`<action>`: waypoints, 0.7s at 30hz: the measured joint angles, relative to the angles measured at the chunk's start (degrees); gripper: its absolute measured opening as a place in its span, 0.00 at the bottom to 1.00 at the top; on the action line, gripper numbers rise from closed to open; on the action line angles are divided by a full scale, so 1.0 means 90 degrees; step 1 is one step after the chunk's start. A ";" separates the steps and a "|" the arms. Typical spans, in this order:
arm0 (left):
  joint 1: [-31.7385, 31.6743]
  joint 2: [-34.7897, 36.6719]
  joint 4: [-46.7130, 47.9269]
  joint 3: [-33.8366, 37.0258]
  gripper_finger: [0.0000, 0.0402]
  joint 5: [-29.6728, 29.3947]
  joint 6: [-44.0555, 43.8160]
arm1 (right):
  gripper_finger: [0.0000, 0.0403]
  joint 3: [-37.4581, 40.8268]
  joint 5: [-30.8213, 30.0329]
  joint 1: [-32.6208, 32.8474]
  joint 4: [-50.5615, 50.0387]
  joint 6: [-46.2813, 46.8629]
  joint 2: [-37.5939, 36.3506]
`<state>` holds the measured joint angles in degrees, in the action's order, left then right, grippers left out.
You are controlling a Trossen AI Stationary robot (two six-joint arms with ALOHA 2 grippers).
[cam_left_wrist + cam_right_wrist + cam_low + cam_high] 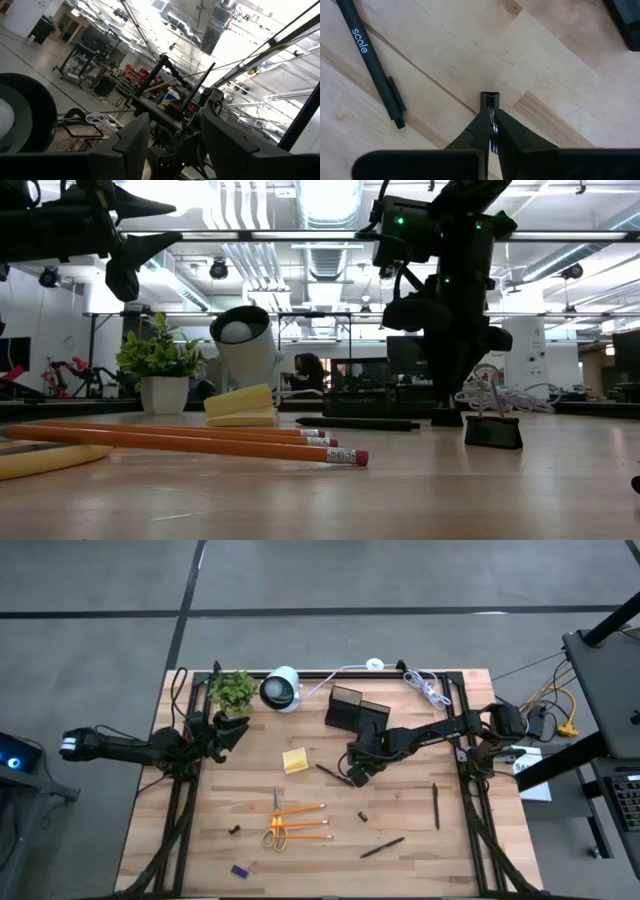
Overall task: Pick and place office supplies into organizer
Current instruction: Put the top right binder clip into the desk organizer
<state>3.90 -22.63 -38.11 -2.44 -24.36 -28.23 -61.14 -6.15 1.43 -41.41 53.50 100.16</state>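
Observation:
My right gripper points down at the table's middle, just near the black organizer, and is shut on a small black binder clip. A black pen lies beside it. The yellow sticky-note pad lies left of it. Orange pencils and yellow-handled scissors lie nearer the front. Another clip stands on the wood. My left gripper hangs open and raised at the table's left, holding nothing. My right gripper pinches the clip's silver wire handles between its two fingers, coming from above and pointing down. The clip's black body sticks out below the fingertips, toward the wood. Whether it rests on the table or is lifted, I cannot tell.
A green potted plant, a white round device and a white cable stand along the far edge. Two more black pens, a dark clip and a blue piece lie near the front.

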 joint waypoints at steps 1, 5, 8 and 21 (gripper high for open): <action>-0.0002 0.0000 -0.0001 0.0000 0.41 0.0000 0.0002 | 0.02 -0.0010 0.0001 0.0000 -0.0025 -0.0012 0.0000; -0.0002 0.0000 0.0000 0.0000 0.41 0.0000 0.0002 | 0.02 -0.0057 0.0019 0.0000 -0.0039 -0.0017 -0.0017; -0.0002 0.0000 -0.0002 0.0000 0.41 0.0000 0.0002 | 0.02 -0.0136 0.0027 0.0000 -0.0084 -0.0026 -0.0051; -0.0001 0.0005 -0.0005 0.0002 0.41 0.0001 0.0002 | 0.02 -0.0979 0.0019 -0.0087 -0.0644 -0.0591 -0.0073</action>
<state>3.89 -22.59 -38.15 -2.42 -24.35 -28.21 -69.94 -5.98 0.65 -47.21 48.17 99.50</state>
